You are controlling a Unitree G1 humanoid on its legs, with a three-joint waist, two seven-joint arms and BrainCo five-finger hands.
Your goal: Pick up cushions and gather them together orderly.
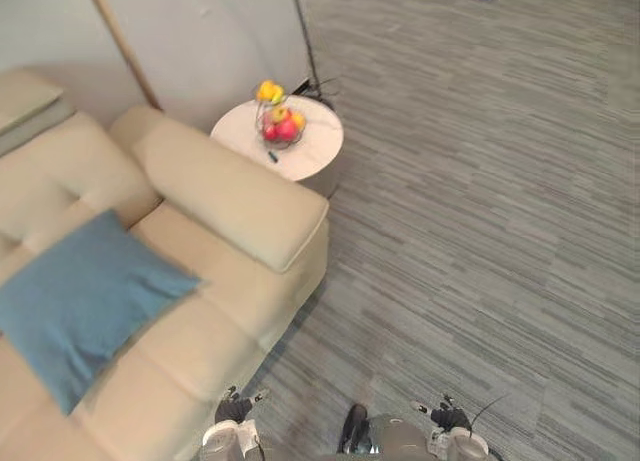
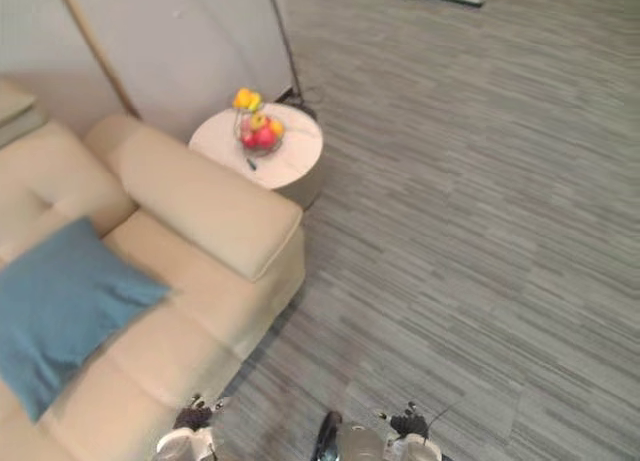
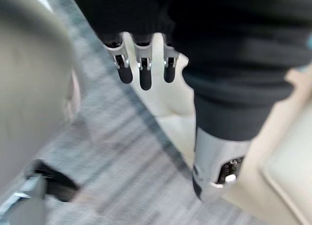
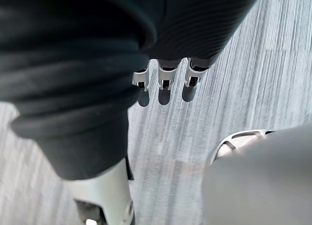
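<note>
So both hands were just hanging low by the robot's sides, doing nothing. The left hand (image 3: 145, 72) had its fingers straight and loose with nothing in them, and so did the right hand (image 4: 164, 88). The left one hung near the front corner of the beige upholstered sofa (image 1: 232, 196). The right one was out over the grey striped carpet (image 1: 480, 231), well apart from any furniture.

The thing to grab was a blue square fabric cushion (image 1: 85, 301). It lay tilted on the sofa seat, ahead of the left hand and off to its left, well apart from it. Where any other cushions were, I couldn't tell.

What I'd worry about:
- It looked like a long reach from there. Leaning in over the seat edge on two legs could cost the robot its balance, so stepping closer first seemed safer to me.
- The cushion looked soft and floppy. If the hand pinched just one corner, it would probably sag, drag across the seat or slip out.
- The fat sofa armrest sat ahead of the left hand, so a lazy swing could clip it.

The round white side table (image 1: 312, 153) with its wire bowl of fruit (image 1: 281, 122) stood far ahead of both hands, past the armrest, so probably no trouble there.
</note>
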